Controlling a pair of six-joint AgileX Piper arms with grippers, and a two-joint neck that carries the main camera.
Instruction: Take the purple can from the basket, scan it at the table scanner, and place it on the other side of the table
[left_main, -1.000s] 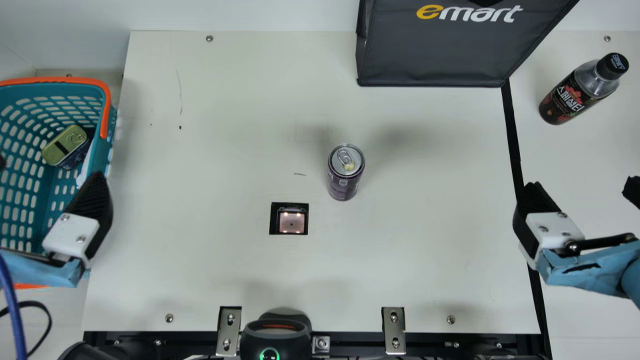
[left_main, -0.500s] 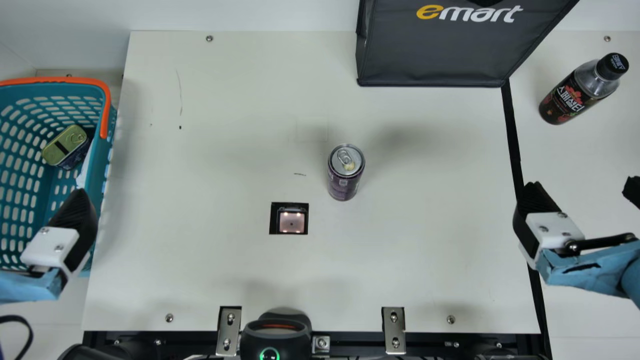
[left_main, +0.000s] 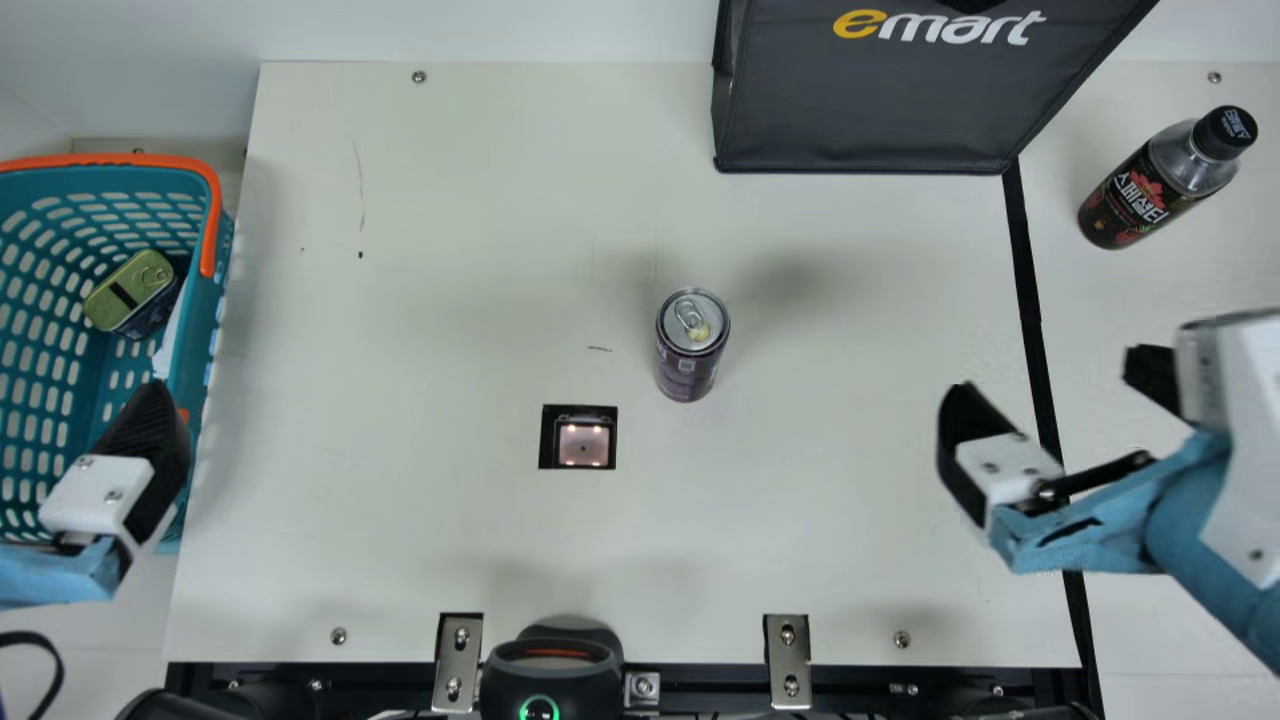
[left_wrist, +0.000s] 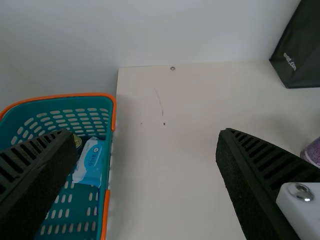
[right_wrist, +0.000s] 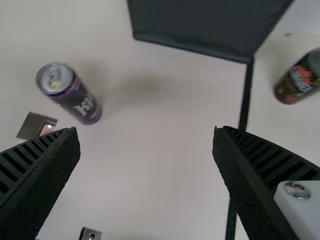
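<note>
Purple, with a silver lid, the can stands upright on the cream table, near its middle and just beside the table scanner, a little farther out from me and to the right. My right gripper is well apart from it, over the right part of the table, with the can off to its left. The right wrist view gives me its two ribbed fingers spread wide with open air between them; the can lies past one finger, outside the gap. My left gripper is at the near part of the teal basket, well away from the can. From its own wrist I see that pair wide apart too, gripping nothing, one finger over the basket and the other over the table.

Comparing views, the main one gives me the pull tab on the can's lid and a tin with a yellow-green lid in the basket. The left wrist view brings out the blue-and-white front of a packet beside that tin, and a slice of the can's speckled purple side. On the right wrist camera I get pale lettering down the can's dark flank.
</note>
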